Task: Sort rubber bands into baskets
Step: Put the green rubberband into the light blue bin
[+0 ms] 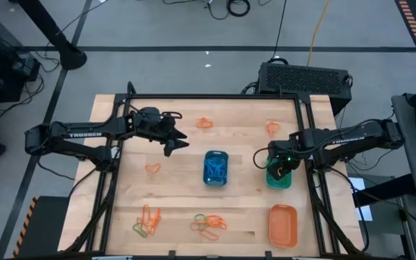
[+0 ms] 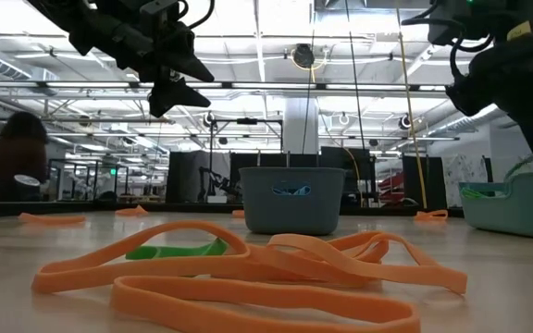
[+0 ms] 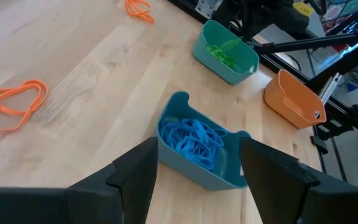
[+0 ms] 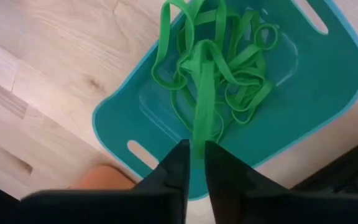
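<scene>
The right wrist view shows the right pincer [image 4: 193, 155] pinching a green band [image 4: 202, 106] above the teal basket [image 4: 328, 93].

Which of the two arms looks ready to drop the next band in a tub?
The right. Its gripper pinches a green rubber band directly above the teal basket; the left gripper hangs open and empty.

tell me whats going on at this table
Two robot arms are sorting rubber bands by colour. The right end effector is shut on a green band, holding it above the teal basket, which already holds green ones. The left end effector hangs open near the blue basket of blue bands. Orange bands lie loose; the orange basket looks empty.
</scene>
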Robot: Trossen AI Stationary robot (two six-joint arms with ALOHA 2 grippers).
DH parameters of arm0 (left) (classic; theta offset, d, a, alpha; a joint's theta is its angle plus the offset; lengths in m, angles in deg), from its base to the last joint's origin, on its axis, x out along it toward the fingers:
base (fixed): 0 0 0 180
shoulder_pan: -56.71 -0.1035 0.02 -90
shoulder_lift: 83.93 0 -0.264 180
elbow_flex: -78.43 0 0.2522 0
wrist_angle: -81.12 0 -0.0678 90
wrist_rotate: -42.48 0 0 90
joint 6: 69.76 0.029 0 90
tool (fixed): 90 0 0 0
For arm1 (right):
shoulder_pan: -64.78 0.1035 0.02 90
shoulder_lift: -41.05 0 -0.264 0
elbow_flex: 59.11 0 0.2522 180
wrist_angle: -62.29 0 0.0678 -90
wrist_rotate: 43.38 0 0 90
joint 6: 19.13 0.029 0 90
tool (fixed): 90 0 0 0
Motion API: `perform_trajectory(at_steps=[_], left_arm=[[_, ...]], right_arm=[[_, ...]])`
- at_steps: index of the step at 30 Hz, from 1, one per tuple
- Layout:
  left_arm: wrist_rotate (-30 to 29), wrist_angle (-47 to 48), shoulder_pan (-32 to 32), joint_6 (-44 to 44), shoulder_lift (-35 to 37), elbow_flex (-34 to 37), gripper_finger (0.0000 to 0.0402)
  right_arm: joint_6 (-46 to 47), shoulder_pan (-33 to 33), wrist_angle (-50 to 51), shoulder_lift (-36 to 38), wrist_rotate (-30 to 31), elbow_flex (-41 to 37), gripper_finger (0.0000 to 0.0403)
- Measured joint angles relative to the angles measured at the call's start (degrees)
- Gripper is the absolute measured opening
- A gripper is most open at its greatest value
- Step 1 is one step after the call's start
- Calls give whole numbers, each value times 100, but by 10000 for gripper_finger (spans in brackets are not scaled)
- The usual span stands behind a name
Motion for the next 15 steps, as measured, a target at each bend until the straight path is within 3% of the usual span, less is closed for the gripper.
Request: perform_trajectory(at_steps=[9, 15], left_arm=[[0, -1, 0, 0, 0, 0, 230], [4, -3, 0, 0, 0, 0, 230]], right_arm=[[82, 0, 33, 0, -55, 0, 110], [21, 0, -14, 0, -765, 0, 150]])
